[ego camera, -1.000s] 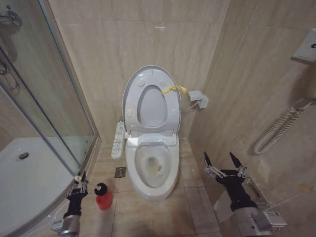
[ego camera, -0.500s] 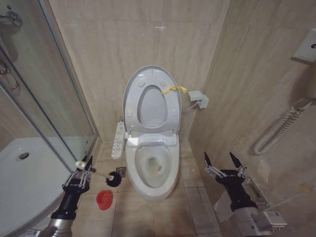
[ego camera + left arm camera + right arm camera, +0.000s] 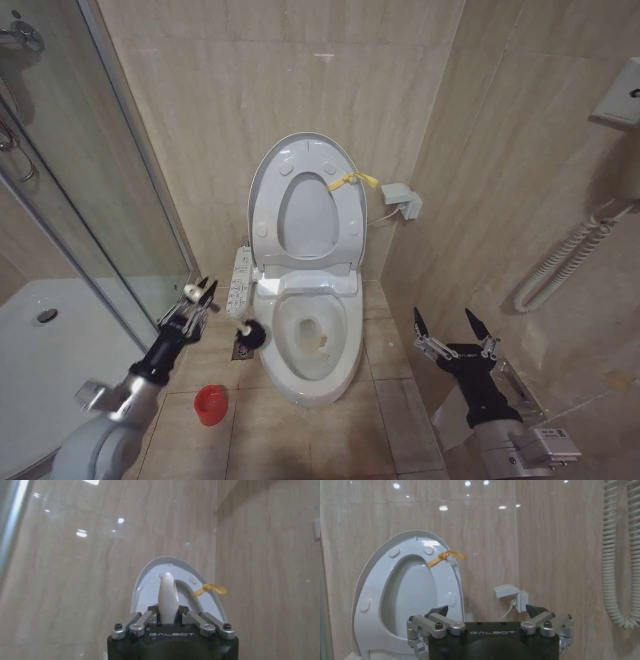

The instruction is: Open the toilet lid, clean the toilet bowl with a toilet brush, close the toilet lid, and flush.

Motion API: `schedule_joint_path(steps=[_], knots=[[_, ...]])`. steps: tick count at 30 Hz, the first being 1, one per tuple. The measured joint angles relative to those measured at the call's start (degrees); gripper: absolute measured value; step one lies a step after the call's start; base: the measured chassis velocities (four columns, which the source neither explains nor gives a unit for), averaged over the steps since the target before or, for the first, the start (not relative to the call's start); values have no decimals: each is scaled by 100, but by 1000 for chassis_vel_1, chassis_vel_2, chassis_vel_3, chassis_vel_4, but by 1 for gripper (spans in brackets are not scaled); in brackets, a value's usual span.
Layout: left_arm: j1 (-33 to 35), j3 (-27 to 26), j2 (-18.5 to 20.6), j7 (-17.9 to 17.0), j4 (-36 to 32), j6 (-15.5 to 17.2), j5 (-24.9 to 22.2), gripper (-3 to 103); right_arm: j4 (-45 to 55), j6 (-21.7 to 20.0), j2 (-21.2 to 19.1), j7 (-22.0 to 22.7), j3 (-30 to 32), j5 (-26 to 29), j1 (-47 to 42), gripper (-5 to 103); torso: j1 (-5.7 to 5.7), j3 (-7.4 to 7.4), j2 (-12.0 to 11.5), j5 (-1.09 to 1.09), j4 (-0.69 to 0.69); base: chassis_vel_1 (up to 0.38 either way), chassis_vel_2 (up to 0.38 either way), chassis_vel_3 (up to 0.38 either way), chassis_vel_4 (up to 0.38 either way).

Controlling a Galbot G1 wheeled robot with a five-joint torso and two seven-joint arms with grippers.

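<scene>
My left claw [image 3: 197, 297] is pinched tight on the white handle of the toilet brush [image 3: 243, 329], and I hold it up over the floor tiles just to the left of the toilet bowl [image 3: 308, 345]. From my fingers the stick runs forward and down to the right, and its dark bristle head hangs right beside the bowl's left rim, outside the basin. Below and a little behind my claw, the small red cup holder [image 3: 210, 403] sits on the floor. Ahead of my claw and up to the right, the toilet lid [image 3: 305, 203] stands upright against the wall with the seat ring raised against it, and the yellow strap [image 3: 352, 181] is tied at its right edge. My right claw [image 3: 451, 330] waits low on the far side of the bowl, near the right wall, fingers spread wide and gripping nothing.
</scene>
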Motion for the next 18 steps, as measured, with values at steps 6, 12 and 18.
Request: schedule_joint_path(steps=[6, 12, 18], knots=[[-1017, 752, 205, 182, 1076, -220, -191, 22, 0, 0, -1, 0, -1, 0, 0, 100, 0, 0, 0, 0, 2, 0, 0, 0, 0], [-2080, 1356, 141, 415, 2228, -502, -265, 22, 0, 0, 0, 0, 0, 0, 0, 100, 0, 0, 0, 1, 0, 0, 0, 0, 0], [-2996, 1934, -87, 713, 3244, -710, -341, 22, 0, 0, 0, 0, 0, 0, 0, 100, 0, 0, 0, 2, 0, 0, 0, 0, 0]])
